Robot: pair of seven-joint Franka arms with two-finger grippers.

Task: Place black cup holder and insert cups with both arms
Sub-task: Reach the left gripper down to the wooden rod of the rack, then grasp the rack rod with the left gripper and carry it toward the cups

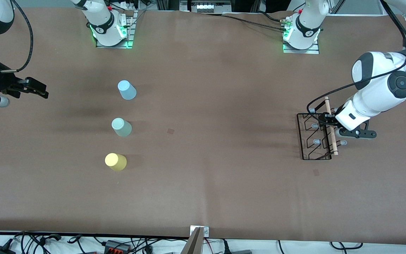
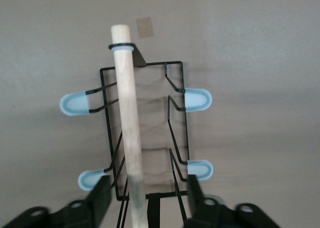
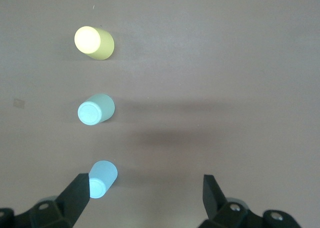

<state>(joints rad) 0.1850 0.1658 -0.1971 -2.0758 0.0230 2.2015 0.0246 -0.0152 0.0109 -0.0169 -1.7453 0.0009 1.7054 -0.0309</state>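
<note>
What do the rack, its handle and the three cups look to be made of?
The black cup holder looks like thin bent metal wire with a black coating. Its rod handle looks like pale unfinished wood, matte. The peg tips look like smooth pale blue plastic or rubber. The cups look like matte plastic in plain pastel colours, though that is only a guess.

Brown matte surface [image 1: 224, 88] carries three upside-down cups in a line toward the right arm's end: light blue cup [image 1: 127, 90] farthest from the front camera, mint green cup [image 1: 121, 127] in the middle, yellow cup [image 1: 115, 161] nearest, all well apart from each other. The black cup holder [image 1: 314, 137] sits on the surface toward the left arm's end, wooden handle [image 1: 330, 125] on top. Two small darker square marks show on the surface, one [image 1: 170, 131] mid-table, one [image 1: 316, 172] just nearer the camera than the holder.
</note>
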